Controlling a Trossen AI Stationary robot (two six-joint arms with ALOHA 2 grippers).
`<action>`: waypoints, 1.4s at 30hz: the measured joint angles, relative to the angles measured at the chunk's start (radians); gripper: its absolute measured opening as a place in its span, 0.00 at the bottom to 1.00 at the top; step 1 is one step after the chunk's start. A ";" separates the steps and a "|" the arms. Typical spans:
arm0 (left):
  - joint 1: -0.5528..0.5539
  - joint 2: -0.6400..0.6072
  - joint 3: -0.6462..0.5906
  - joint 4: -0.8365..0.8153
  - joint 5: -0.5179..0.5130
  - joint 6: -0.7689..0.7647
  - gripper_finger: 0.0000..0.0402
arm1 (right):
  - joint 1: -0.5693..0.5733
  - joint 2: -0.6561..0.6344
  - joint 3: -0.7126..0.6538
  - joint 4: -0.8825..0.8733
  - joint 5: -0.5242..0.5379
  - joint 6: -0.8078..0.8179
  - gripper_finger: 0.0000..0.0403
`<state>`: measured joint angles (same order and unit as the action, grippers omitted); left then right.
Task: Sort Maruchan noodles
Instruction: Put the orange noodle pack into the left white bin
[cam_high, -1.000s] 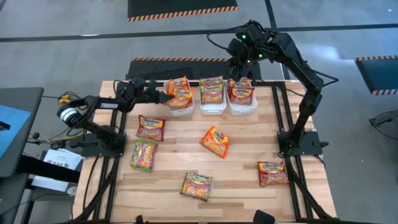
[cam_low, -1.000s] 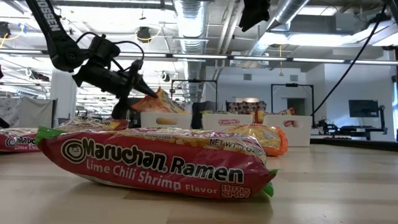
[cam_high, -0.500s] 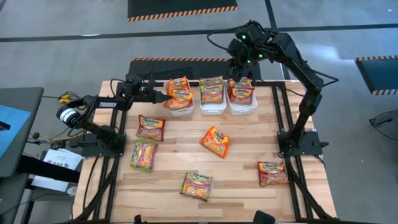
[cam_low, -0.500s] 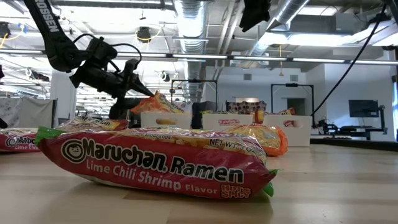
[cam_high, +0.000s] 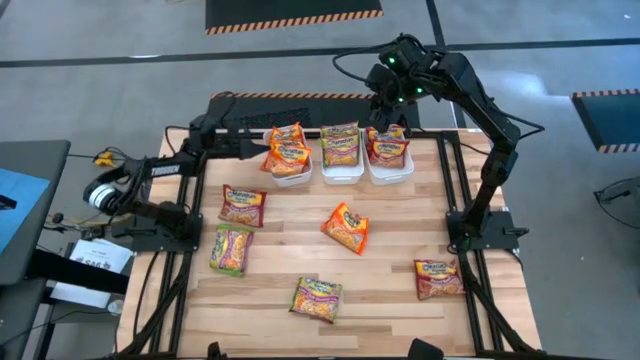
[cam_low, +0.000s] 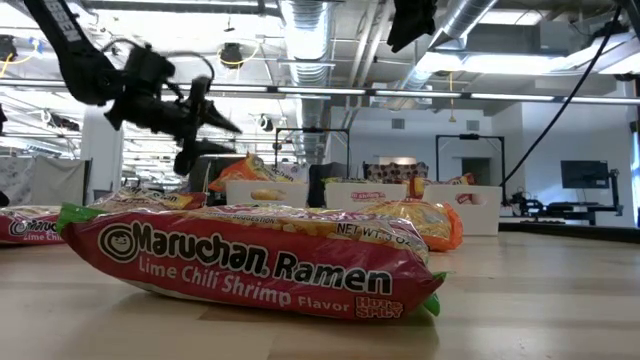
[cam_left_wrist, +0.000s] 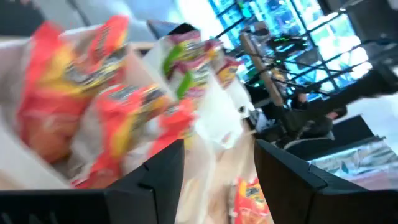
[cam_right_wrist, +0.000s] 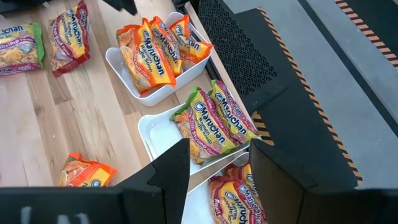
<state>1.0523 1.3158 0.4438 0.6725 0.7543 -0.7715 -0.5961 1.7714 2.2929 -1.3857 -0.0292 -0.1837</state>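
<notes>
Three white bins stand at the table's far edge. The left bin (cam_high: 291, 172) holds orange Maruchan noodles (cam_high: 288, 150), the middle bin (cam_high: 341, 172) green ones (cam_high: 340, 143), the right bin (cam_high: 388, 170) red ones (cam_high: 388, 146). Loose packets lie flat on the table: red (cam_high: 243, 205), green (cam_high: 231, 248), orange (cam_high: 346, 227), green (cam_high: 317, 298), red (cam_high: 438, 277). My left gripper (cam_high: 258, 147) hangs open and empty just left of the left bin, above its rim (cam_low: 215, 135). My right gripper (cam_high: 386, 112) hangs open and empty high over the right bin.
The nearest green packet (cam_low: 250, 262) fills the foreground of the low view. The two arm bases (cam_high: 170, 222) (cam_high: 478, 230) stand at the table's left and right edges. Bare wood lies between the loose packets.
My left gripper has risen and swung toward the table's far edge, drawing back from the orange packet at the left bin with its fingers still open. That packet has sunk a little lower into the bin. My right arm has kept still.
</notes>
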 joint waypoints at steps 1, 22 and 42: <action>-0.004 -0.027 0.000 -0.001 -0.006 0.000 0.44 | 0.000 0.000 0.000 0.000 0.000 0.000 0.47; -0.301 0.071 0.553 -0.976 -0.348 0.512 0.44 | 0.001 0.000 0.000 0.002 0.000 0.006 0.47; -0.360 0.389 0.810 -1.326 -0.415 0.681 0.44 | 0.001 0.000 0.000 -0.003 -0.001 0.026 0.47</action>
<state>0.6927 1.7046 1.2537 -0.6536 0.3394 -0.0904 -0.5953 1.7718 2.2929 -1.3884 -0.0299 -0.1577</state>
